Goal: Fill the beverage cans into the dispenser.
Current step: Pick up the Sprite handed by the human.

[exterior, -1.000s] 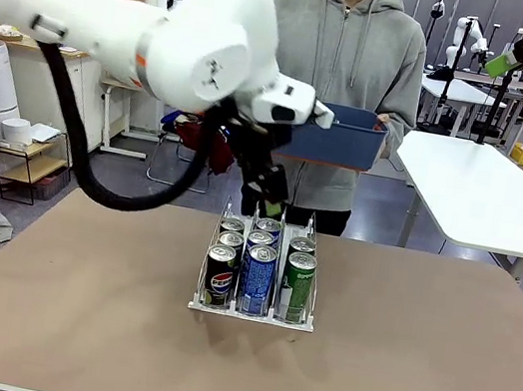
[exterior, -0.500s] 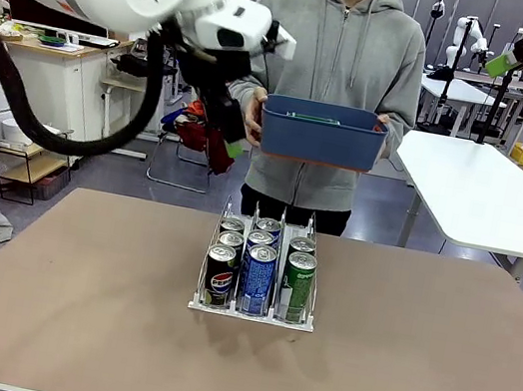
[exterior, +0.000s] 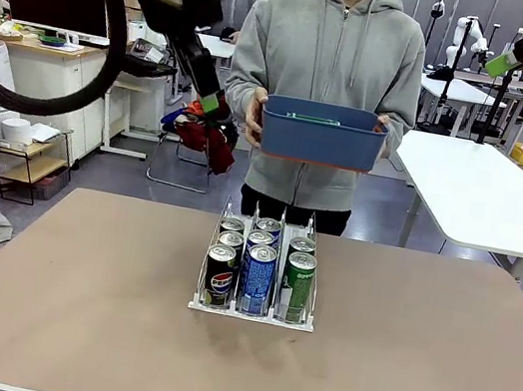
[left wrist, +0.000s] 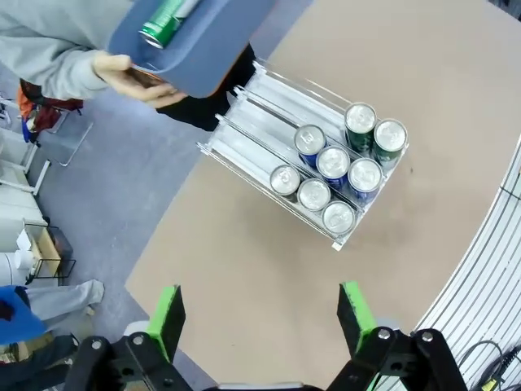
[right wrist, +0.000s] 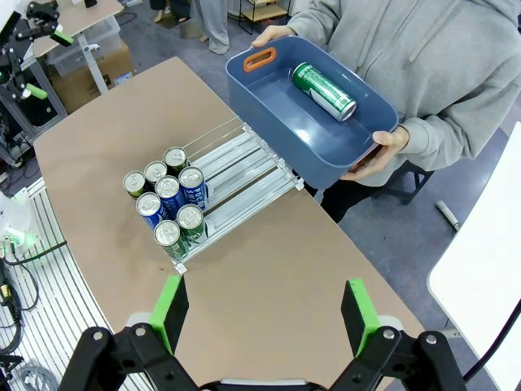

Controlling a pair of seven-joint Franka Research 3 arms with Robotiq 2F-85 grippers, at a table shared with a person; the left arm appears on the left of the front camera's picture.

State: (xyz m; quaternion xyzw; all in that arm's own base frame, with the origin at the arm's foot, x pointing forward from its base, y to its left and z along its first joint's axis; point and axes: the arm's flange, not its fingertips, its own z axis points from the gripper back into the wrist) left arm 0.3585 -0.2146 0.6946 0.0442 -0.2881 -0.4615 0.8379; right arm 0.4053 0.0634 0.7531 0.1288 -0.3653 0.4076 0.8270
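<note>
The beverage cans (exterior: 260,243) stand upright in the dispenser (exterior: 251,313), eight of them crowded against its low front lip on the robot's side. Three black Pepsi cans (exterior: 219,277) fill the left lane, three blue Pepsi cans (exterior: 258,278) the middle lane and two green Sprite cans (exterior: 297,285) the right lane. Each can touches the next one in its lane, and the thin upright dividers run between the rows. Behind the cans the clear lanes run bare toward the far end of the rack. The dispenser sits near the middle of the brown table (exterior: 67,323), slightly toward the far edge. One more green can (right wrist: 324,91) lies on its side inside a blue bin (right wrist: 326,137). A person (exterior: 337,57) in a grey hoodie, standing at the far side of the table, holds the bin at chest height with both hands (right wrist: 389,145). The bin hangs above and beyond the rear of the dispenser, apart from it. The left gripper (left wrist: 260,289) is raised high above the table, up and to the left of the bin in the front view. Its jaws are spread wide with nothing between the green pads, and its camera looks down on the rack and the bin. The right gripper (right wrist: 263,285) is also held high, over the right side of the table. Its jaws too are wide apart and empty, and beyond the fingers are the dispenser, the bin and the lying can.
</note>
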